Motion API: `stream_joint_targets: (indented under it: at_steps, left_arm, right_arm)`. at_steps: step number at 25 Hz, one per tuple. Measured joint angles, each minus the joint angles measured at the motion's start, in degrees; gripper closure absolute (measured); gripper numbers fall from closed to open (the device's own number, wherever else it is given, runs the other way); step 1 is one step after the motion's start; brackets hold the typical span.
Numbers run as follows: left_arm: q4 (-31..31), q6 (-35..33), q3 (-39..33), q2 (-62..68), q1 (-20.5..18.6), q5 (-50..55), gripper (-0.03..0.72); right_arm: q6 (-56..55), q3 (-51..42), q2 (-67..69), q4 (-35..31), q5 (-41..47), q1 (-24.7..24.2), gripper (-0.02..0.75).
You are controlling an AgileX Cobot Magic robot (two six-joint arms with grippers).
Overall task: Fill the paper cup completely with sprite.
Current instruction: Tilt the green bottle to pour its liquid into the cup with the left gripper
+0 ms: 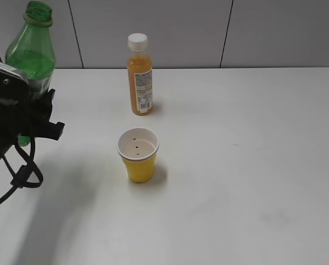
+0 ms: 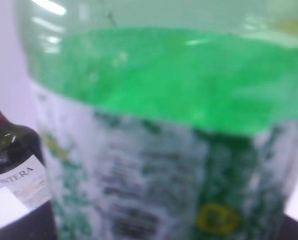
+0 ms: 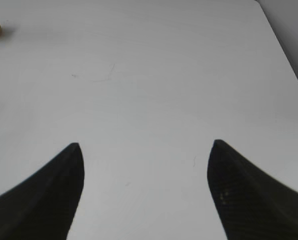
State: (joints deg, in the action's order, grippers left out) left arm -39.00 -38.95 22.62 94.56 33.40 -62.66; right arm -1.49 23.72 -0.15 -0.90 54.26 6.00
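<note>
Tabletop, matte white and smooth, carries everything, with faint scuffs showing in the right wrist view. Nearest the front edge, at mid-table, stands the cup: a short tapered cone of yellow paper, upright, its rolled rim white and its white inside marked by a few dark specks. No liquid can be made out in it.

Farther back, just behind the cup and apart from it, stands the juice bottle, a slim cylinder of orange liquid with a ribbed white cap and a printed label.

At the far left edge the left gripper, black and angular with looping cables, is clamped around the sprite bottle at its label. The bottle is upright, translucent green plastic with rounded shoulders and an uncapped neck; whether its base touches the table is hidden by the arm.

Only the left wrist view shows the grey-white patterned label up close, blurred, with the liquid line above it, and a dark bottle with a white label behind at left.

Only the right wrist view shows the right gripper: two black woven-textured fingers spread wide over bare table, holding nothing.
</note>
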Motion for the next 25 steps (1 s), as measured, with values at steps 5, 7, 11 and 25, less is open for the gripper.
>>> stream_joint_targets:
  at_steps: [5, 7, 11, 25]
  left_arm:
    - [-4.57, -0.56, -3.71, -0.12, 4.06, -2.21, 0.232]
    - [-5.42, -1.44, -4.40, -0.12, 4.75, -2.21, 0.232]
    - [-6.18, -6.82, -4.40, -0.13, 4.94, -2.32, 0.232]
    - [-6.05, -19.69, -4.17, 1.42, 4.94, -2.39, 0.232]
  right_arm:
    - [0.00, 0.00, 0.00, 0.00, 0.00, 0.00, 0.144]
    - [0.00, 0.00, 0.00, 0.00, 0.00, 0.00, 0.144]
    - [0.00, 0.00, 0.00, 0.00, 0.00, 0.00, 0.144]
    - [0.02, 0.00, 0.00, 0.00, 0.00, 0.00, 0.144]
